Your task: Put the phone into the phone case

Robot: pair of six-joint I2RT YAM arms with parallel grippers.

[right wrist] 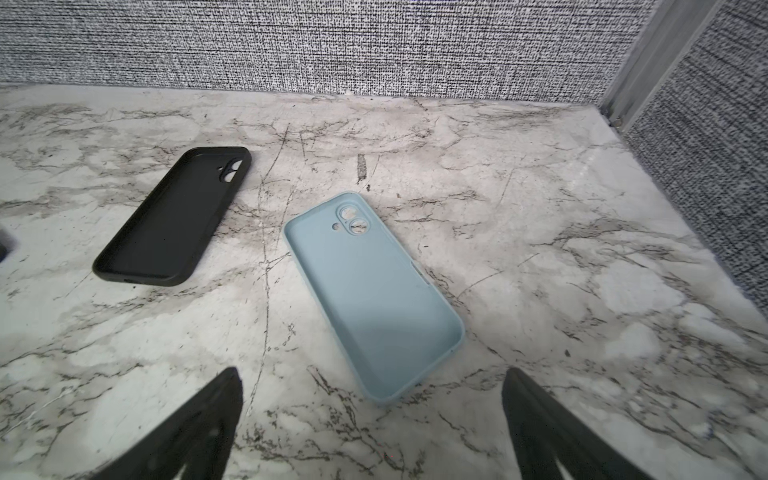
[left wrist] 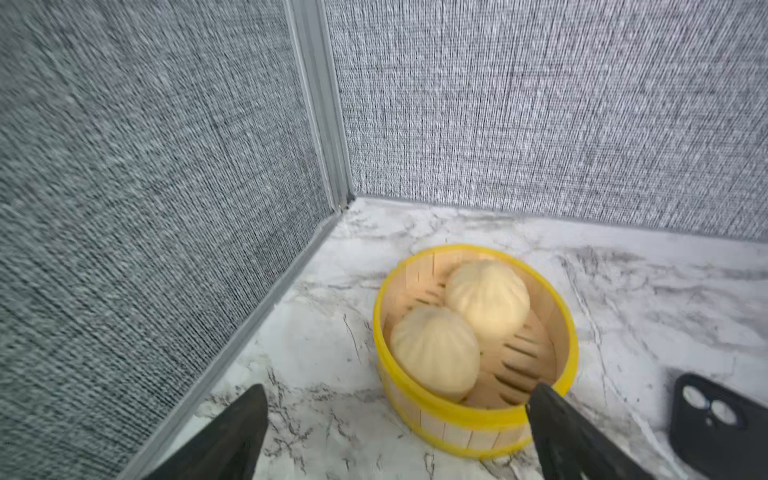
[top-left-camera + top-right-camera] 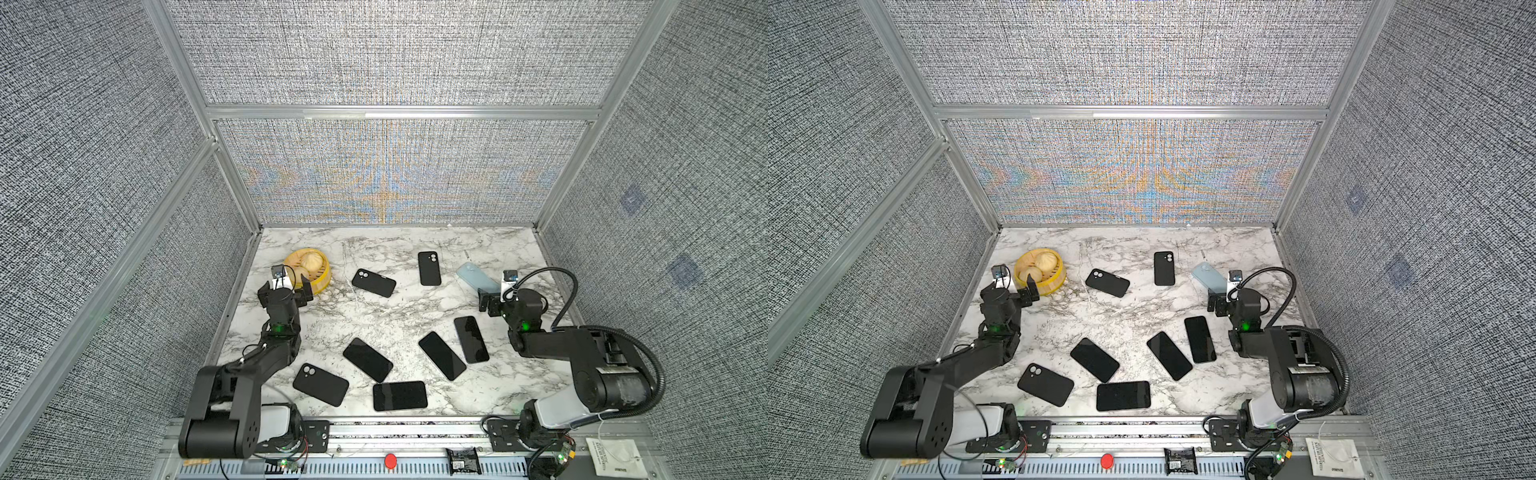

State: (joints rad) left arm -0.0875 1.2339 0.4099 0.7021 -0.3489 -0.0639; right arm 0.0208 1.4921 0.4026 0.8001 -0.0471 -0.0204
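Basically nothing is seated yet: on the marble table [image 3: 374, 249] both claws are hanging wide and empty, left gripper [image 2: 397, 385] by the steamer basket [image 2: 453, 432], right gripper [image 1: 372, 370] facing the blue case [image 1: 374, 299]. Four black phones [image 3: 368, 359] are lying bare toward the front edge, apart from that open-side-up case, so I'm judging pick, align and press as all pending.

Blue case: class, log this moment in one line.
blue case: empty | right end effector: open, empty | left end effector: open, empty
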